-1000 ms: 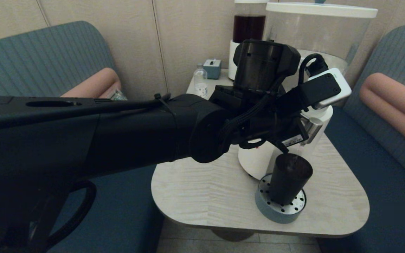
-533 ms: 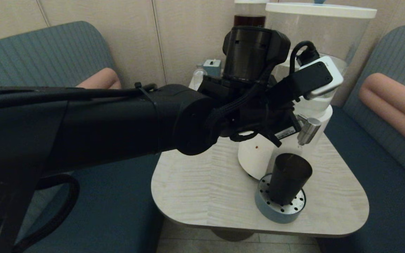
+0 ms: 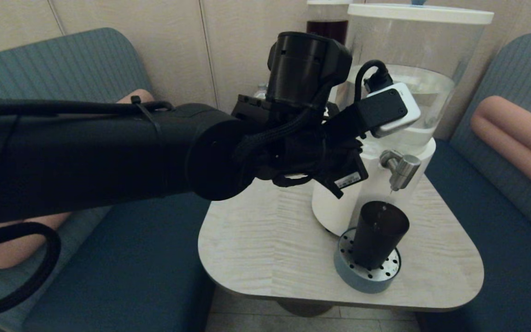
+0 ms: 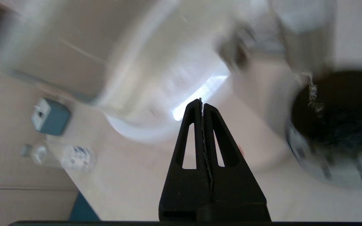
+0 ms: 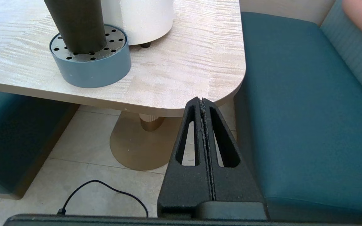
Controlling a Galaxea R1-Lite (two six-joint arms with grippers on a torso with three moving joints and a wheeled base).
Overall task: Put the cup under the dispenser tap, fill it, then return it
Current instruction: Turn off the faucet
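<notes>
The dark cup (image 3: pixel 378 235) stands upright on a round blue-grey drip tray (image 3: pixel 362 279), directly under the metal dispenser tap (image 3: pixel 401 168). A thin trickle of water (image 4: pixel 311 94) falls from the tap into the cup (image 4: pixel 341 110). My left gripper (image 4: pixel 201 102) is shut and empty, raised to the left of the tap and apart from it; in the head view its fingers are hidden behind the left wrist (image 3: pixel 311 138). My right gripper (image 5: pixel 202 100) is shut and empty, parked low off the table's front right corner. The cup (image 5: pixel 77 25) shows there too.
The big clear tank (image 3: pixel 417 69) sits on its white base (image 3: pixel 339 207). Behind it stands a slimmer dispenser with dark liquid (image 3: pixel 327 27). A small clear bottle (image 4: pixel 71 157) and a teal box (image 4: pixel 50 116) are at the table's back. Blue benches (image 3: pixel 500 221) flank the table (image 3: pixel 270 258).
My left arm has drawn to the left, off the tap, which now shows uncovered. The cup has not moved.
</notes>
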